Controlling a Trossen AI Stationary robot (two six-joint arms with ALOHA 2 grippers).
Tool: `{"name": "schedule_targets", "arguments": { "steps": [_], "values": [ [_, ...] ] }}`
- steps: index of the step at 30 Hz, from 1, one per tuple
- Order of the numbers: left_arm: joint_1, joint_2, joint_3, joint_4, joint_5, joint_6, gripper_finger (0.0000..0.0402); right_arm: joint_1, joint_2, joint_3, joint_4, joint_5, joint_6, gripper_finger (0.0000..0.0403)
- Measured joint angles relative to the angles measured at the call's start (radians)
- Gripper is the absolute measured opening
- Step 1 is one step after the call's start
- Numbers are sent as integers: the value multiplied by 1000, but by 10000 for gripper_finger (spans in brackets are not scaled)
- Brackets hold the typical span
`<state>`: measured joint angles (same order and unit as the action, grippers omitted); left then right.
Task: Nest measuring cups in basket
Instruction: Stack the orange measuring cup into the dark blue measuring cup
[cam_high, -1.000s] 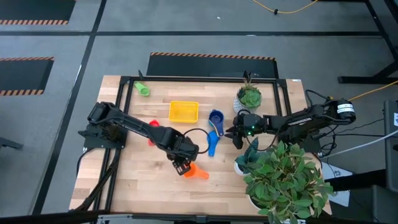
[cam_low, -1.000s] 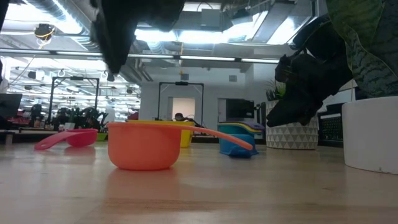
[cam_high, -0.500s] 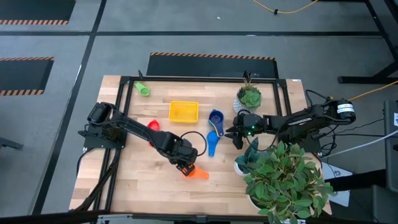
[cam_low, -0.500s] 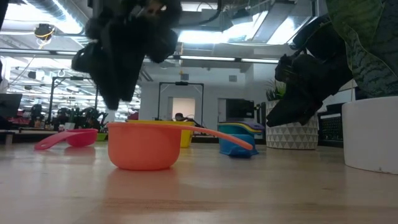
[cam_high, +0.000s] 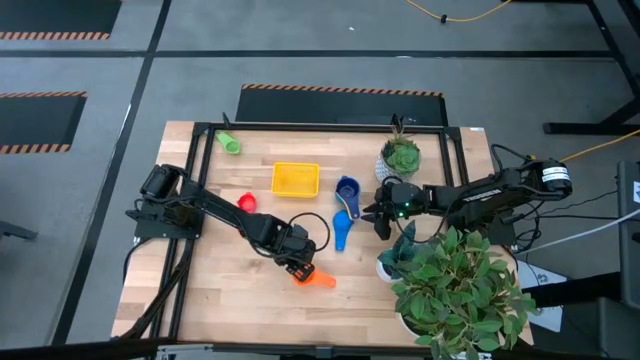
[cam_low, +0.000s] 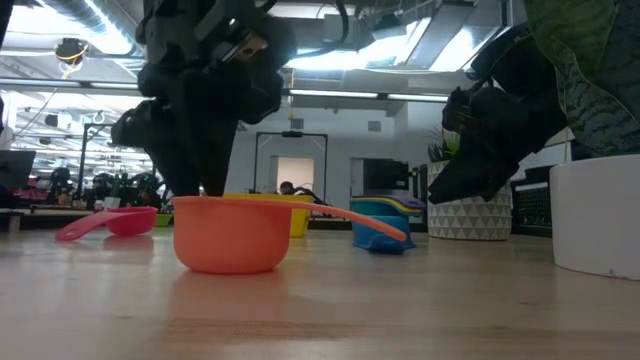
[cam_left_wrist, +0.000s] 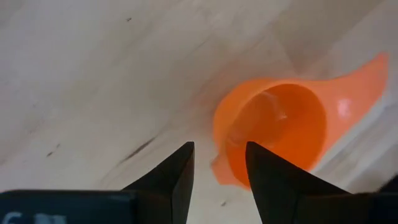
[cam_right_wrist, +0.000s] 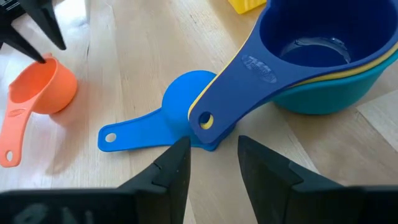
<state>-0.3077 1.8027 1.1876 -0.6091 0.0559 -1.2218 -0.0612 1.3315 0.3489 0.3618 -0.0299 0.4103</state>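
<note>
Left gripper (cam_high: 294, 266) is down over the orange measuring cup (cam_high: 303, 276), fingers (cam_left_wrist: 177, 180) apart w/ nothing between them yet; in the left wrist view the cup's rim sits just off one fingertip, bowl open upward, handle pointing away. Step in hand looks like grabbing this cup.

To do it well: straddle the rim wall, one finger inside the bowl, one outside, then close. Cup is light and prob. slides on the desk (cam_high: 220, 300), so come straight down, no sideways nudge.

Yellow basket (cam_high: 295, 180) lies well apart, toward the desk's far side, w/ no cup in it that I can see.

Right gripper (cam_high: 378, 214) waits near the stacked blue cups (cam_right_wrist: 311, 59) and the loose blue cup (cam_right_wrist: 180, 115), fingers apart, holding nothing.
</note>
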Motion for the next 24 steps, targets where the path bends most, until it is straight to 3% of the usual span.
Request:
{"name": "schedule_targets", "arguments": {
  "steps": [19,24],
  "values": [
    [-10,63,-9,67,-36,28,137,0,0,0,-4,0,0,138],
    [-9,63,-9,72,-45,65,120,0,0,0,-6,0,0,138]
  ]
}}
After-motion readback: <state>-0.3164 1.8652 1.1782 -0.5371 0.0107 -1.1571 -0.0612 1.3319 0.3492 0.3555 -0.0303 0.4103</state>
